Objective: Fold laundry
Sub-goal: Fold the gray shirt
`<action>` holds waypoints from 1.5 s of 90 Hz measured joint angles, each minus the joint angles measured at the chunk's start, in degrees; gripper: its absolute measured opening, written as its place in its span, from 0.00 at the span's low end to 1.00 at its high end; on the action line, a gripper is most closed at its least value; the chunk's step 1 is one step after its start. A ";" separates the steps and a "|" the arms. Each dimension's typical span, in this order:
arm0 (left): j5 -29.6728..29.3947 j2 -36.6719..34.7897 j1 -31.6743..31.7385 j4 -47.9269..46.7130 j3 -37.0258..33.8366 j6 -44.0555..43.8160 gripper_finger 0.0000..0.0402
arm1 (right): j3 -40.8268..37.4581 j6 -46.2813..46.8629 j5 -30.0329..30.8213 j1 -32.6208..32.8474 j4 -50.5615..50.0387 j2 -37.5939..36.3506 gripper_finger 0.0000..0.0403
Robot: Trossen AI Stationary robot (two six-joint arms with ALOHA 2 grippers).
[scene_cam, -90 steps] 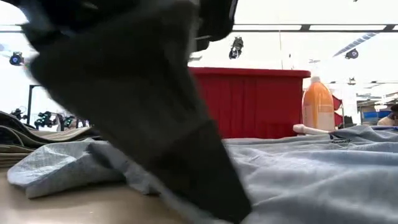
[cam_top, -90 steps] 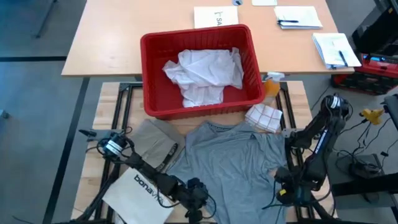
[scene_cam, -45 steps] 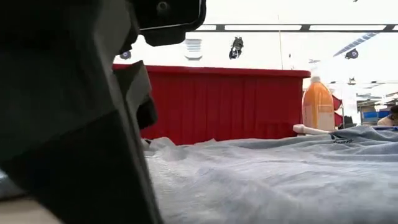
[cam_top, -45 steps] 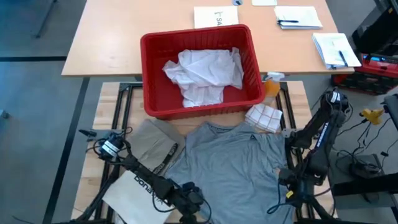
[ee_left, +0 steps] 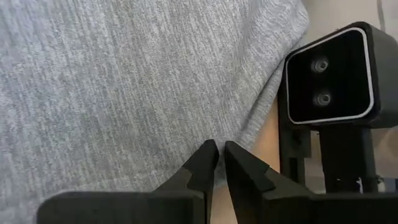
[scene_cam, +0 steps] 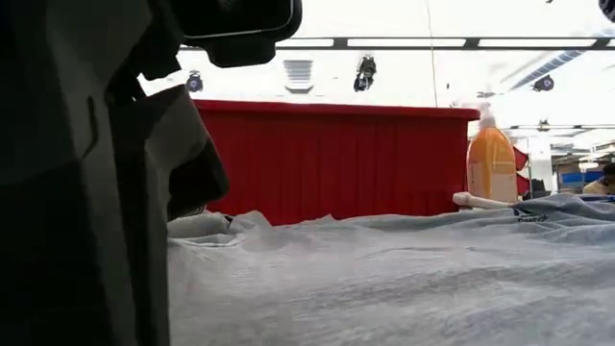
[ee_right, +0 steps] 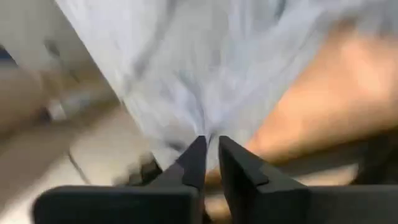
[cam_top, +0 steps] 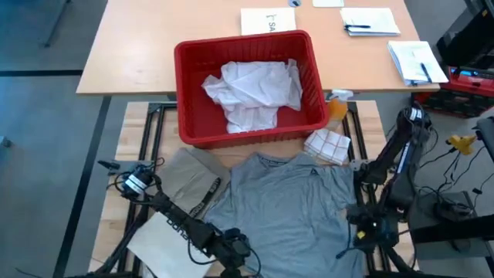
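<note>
Since a second ago the left gripper [cam_top: 231, 253] has stayed at about the same spot on the near hem, and the right arm has straightened, its gripper [cam_top: 369, 232] drawing back to the shirt's right side. The soft grey cotton T-shirt [cam_top: 289, 208] lies spread flat on the wooden table [cam_top: 139, 116], collar toward the red plastic basket [cam_top: 185, 116] that holds the crumpled white button-front shirt [cam_top: 253, 93]. The left wrist view shows the left gripper [ee_left: 220, 149] with its jaws drawn almost together, tips at the grey hem; whether cloth is pinched between them cannot be told. The right gripper [ee_right: 210, 144] likewise has jaws nearly closed at the grey fabric's edge. The khaki-tan folded garment [cam_top: 189, 179] lies left of the T-shirt, beside a stiff white printed bag [cam_top: 166, 235]. A checked white cloth [cam_top: 328, 147] and an orange bottle [scene_cam: 491, 161] sit near the basket's right corner.
</note>
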 joint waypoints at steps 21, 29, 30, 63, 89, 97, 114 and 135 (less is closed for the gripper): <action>1.05 -0.31 -0.09 -0.60 0.00 -0.04 0.06 | -0.02 -1.30 17.79 0.43 0.34 -3.19 0.43; 1.16 -0.50 -0.11 -0.92 0.00 -0.04 0.06 | -0.60 -6.06 21.04 -2.18 3.48 -0.41 0.48; 1.16 -0.50 -0.11 -0.94 0.00 -0.04 0.06 | -0.74 -6.82 21.03 -2.73 3.89 0.15 0.48; 0.91 -0.87 -0.11 -0.96 -0.04 0.24 0.06 | -3.07 -13.78 8.10 -15.92 8.24 16.35 0.42; 0.81 -0.94 -0.11 -0.94 -0.04 0.31 0.06 | -6.33 -16.47 2.97 -16.59 20.82 21.65 0.32; 0.77 -0.94 -0.11 -0.97 -0.04 0.37 0.06 | -7.16 -14.48 0.87 -16.61 20.25 22.08 0.28; 0.76 -0.94 -0.09 -0.98 -0.04 0.37 0.06 | -7.37 -10.13 -4.26 -16.54 13.43 19.96 0.16; 0.79 -0.94 -0.09 -0.98 -0.04 0.39 0.06 | -7.49 -5.48 -8.34 -15.11 0.55 13.04 0.03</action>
